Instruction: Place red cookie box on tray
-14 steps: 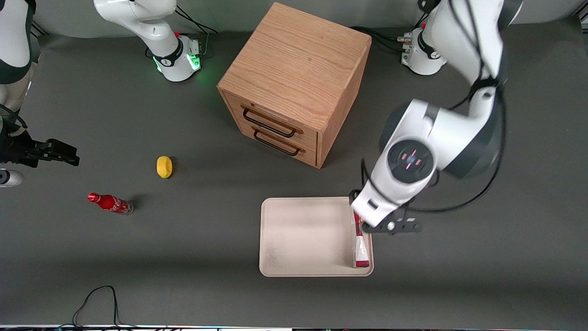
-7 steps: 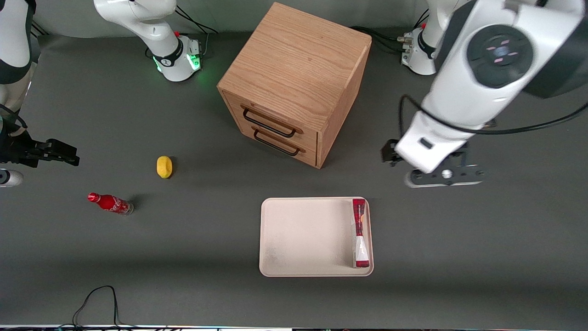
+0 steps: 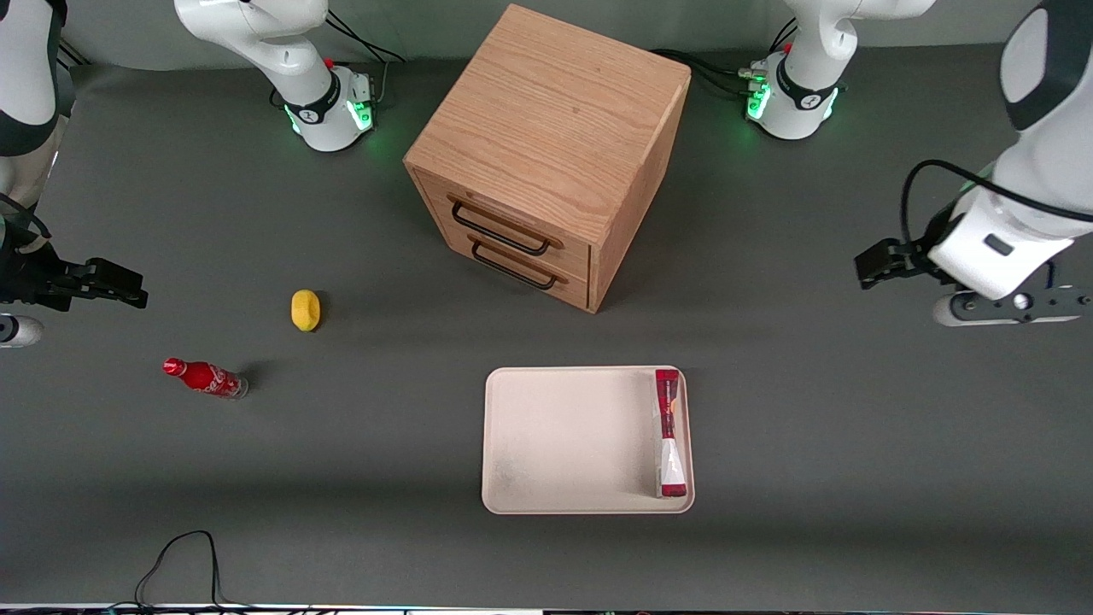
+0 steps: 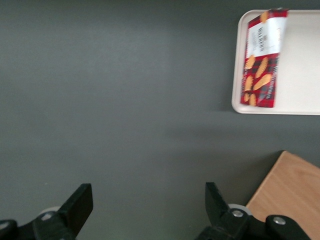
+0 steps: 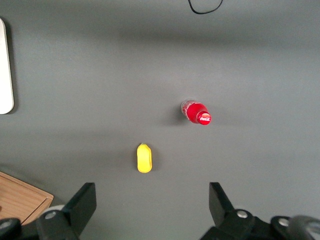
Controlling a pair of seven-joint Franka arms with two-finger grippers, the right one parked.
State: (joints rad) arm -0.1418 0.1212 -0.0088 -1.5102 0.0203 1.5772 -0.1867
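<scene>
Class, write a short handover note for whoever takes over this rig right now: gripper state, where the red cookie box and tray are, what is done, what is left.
Gripper: open, empty, above bare table toward the working arm's end, well clear of the tray.
Red cookie box: lying flat inside the tray, along its short edge nearest the working arm.
Done: box is on the tray and released.
Left: nothing apparent for the placement; perhaps park the arm.

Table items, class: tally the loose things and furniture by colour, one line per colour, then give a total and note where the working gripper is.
Red: 2, cookie box, soda bottle
Yellow: 1, lemon
Cream: 1, tray
Wood brown: 1, drawer cabinet
Total: 5
The gripper is open, empty, above bare table toward the working arm's end.
</scene>
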